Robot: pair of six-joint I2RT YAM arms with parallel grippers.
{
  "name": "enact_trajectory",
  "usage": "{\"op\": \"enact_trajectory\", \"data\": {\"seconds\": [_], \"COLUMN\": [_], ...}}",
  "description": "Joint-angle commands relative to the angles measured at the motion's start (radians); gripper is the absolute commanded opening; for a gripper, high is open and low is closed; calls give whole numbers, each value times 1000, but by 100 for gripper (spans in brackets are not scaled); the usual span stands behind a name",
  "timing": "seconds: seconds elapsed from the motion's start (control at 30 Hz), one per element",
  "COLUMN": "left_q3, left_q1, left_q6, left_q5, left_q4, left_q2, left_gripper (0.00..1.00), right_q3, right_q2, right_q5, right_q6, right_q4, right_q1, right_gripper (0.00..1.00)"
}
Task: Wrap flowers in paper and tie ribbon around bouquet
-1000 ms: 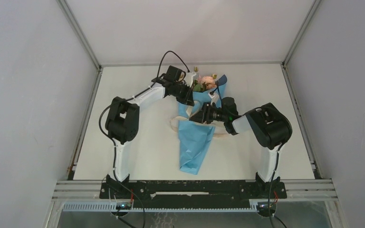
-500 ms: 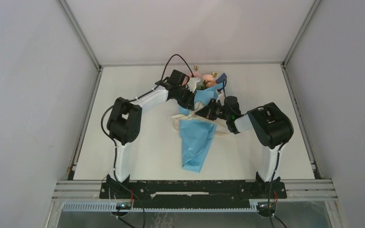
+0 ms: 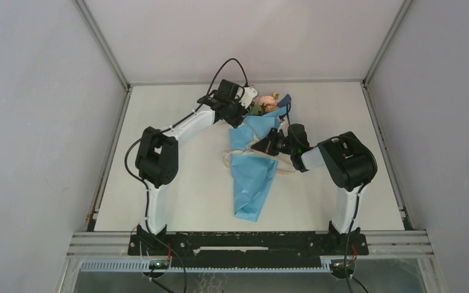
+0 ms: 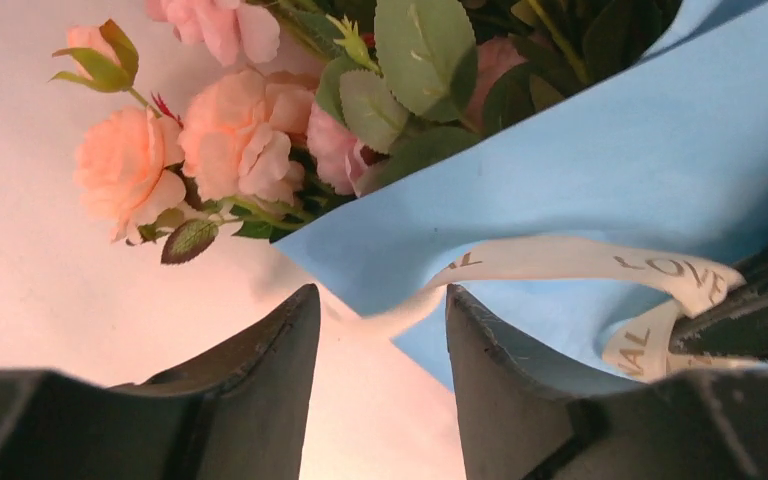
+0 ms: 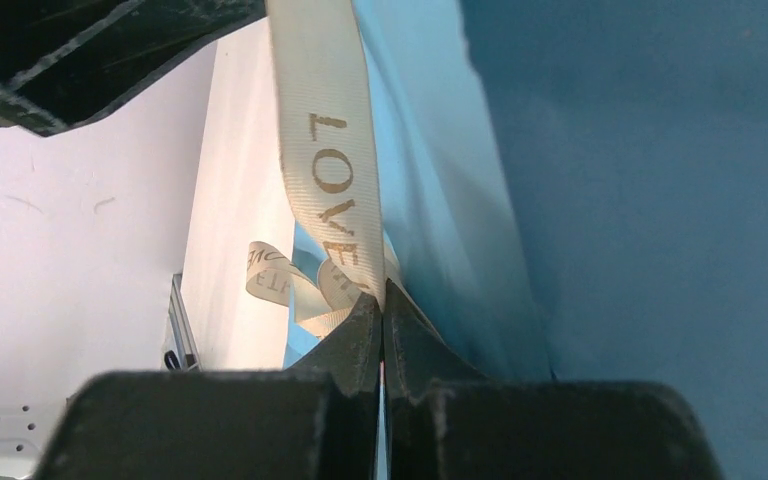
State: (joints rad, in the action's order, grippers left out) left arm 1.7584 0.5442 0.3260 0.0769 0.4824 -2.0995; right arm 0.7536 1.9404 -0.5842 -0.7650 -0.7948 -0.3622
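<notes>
The bouquet (image 3: pixel 253 177) is lying mid-bench (image 3: pixel 177 183), its narrow tip pointing near and the flowers (image 3: pixel 267 104) at its far end. The right pincer (image 5: pixel 382 300) is pinching the ribbon (image 5: pixel 325 170) against the blue paper (image 4: pixel 610 150). The left pincer (image 4: pixel 380 300) is hovering spread beside the blooms, gripping nothing.

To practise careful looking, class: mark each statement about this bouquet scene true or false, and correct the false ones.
1. The right gripper is shut on the ribbon. True.
2. The left gripper is clamped on the flowers. False: its jaws stand open, apart from the blooms.
3. The ribbon bears printed letters. True.
4. The paper beside the flowers is red. False: it is light blue.
</notes>
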Motion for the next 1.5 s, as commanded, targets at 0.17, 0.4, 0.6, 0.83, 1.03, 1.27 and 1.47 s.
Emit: {"op": "enact_trajectory", "data": {"seconds": [0.17,0.4,0.6,0.83,1.03,1.27,1.47], "left_q3": [-161,-173,-138,-130,-138,-142,-296], "left_q1": [98,111,112,112,111,111,110], "left_q6": [-61,-114,-123,-134,-129,-120,-86], "left_q5": [144,182,142,120,115,133,250], "left_q4": [120,130,96,40,19,1,11], "left_q2": [301,210,114,54,25,18,210], "left_gripper": [49,35,51,46,42,6,0], "right_q3": [3,3,3,3,2,2,4], "right_q2": [5,3,-14,-20,-41,-61,-81], "right_q5": [-6,-7,-6,-11,-10,-5,12], "right_q6": [-9,-11,0,3,20,33,35], "right_q4": [-18,-14,8,15,41,61,87], "right_q1": [0,0,0,1,3,9,40], "right_gripper": [1,0,0,0,0,0,1]}}
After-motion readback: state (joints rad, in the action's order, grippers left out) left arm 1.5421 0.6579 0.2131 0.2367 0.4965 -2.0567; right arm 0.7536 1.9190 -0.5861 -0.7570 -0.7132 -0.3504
